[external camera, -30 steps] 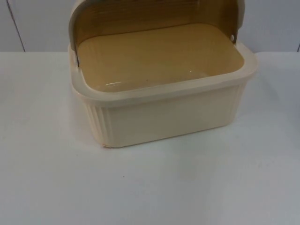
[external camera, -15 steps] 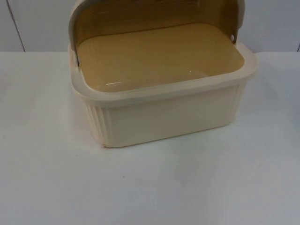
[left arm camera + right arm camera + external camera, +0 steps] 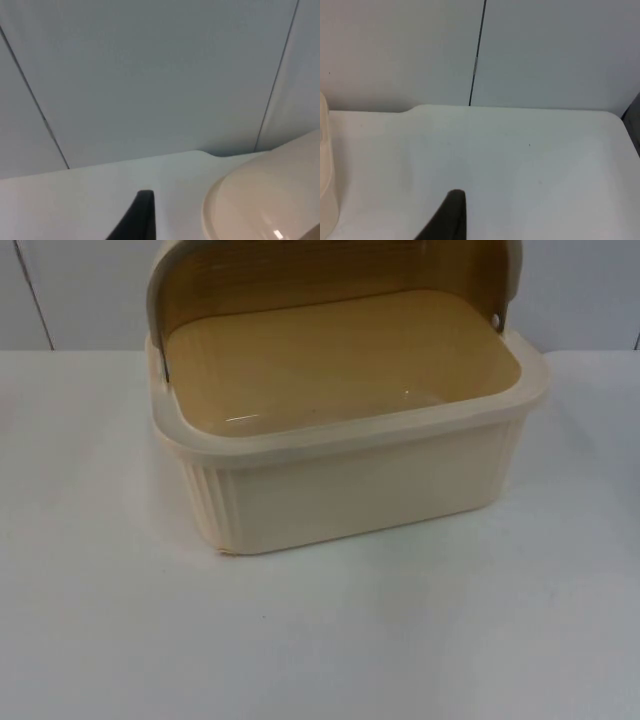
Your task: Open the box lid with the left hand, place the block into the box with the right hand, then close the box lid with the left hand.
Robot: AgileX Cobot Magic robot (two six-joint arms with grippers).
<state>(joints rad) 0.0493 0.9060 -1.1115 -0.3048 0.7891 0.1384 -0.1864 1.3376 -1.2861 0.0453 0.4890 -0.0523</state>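
A cream ribbed box (image 3: 360, 490) stands at the middle of the white table. Its brownish lid (image 3: 300, 270) is swung up at the back, and the tan inside holds nothing. My left gripper (image 3: 142, 220) hovers over the table beside the box's rounded cream side (image 3: 270, 195) and touches nothing. My right gripper (image 3: 451, 217) is open above bare table, with nothing at its tip. A sliver of the box (image 3: 325, 165) lies off to its side.
The grey partition wall (image 3: 80, 290) runs right behind the box. White table (image 3: 320, 640) stretches in front of the box and to both sides. The table's far edge (image 3: 520, 109) meets the wall.
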